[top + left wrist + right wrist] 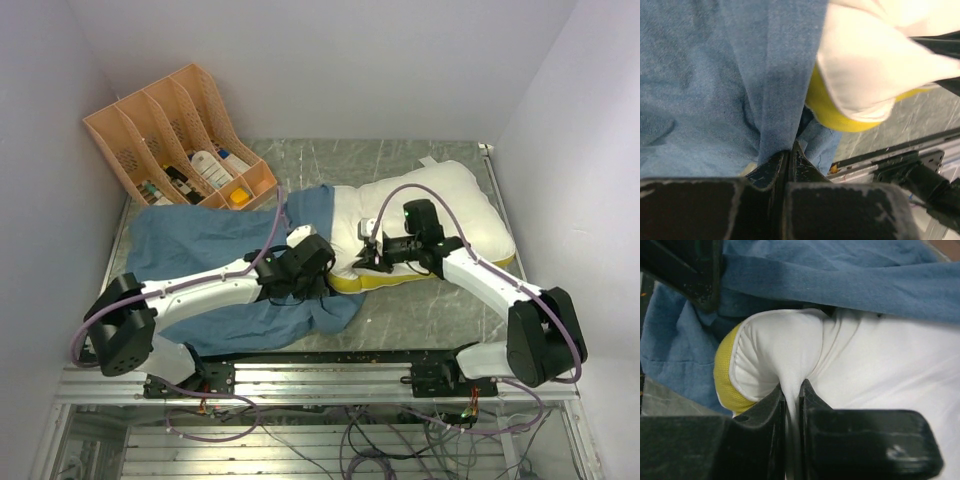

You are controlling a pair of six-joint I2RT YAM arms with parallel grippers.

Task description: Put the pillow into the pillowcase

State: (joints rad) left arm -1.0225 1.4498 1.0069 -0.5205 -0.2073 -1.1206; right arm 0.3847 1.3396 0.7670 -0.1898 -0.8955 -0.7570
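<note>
Left tool [788, 155]: pressed together on a raised fold of the pillowcase [200, 245], at its right edge.
Right tool [792, 390]: pinching a ridge of the pillow [455, 210] beside its yellow-edged left corner.
Pillowcase: wrinkled over the left of the counter [420, 315]; its right edge lies over the pillow's left end.
Pillow: flat on the right, yellow edge toward the arms.
Open room: bare counter strips before and behind the pillow; walls close on both sides.
Far left corner: orange file rack [165, 125], touching the pillowcase's rear edge.
</note>
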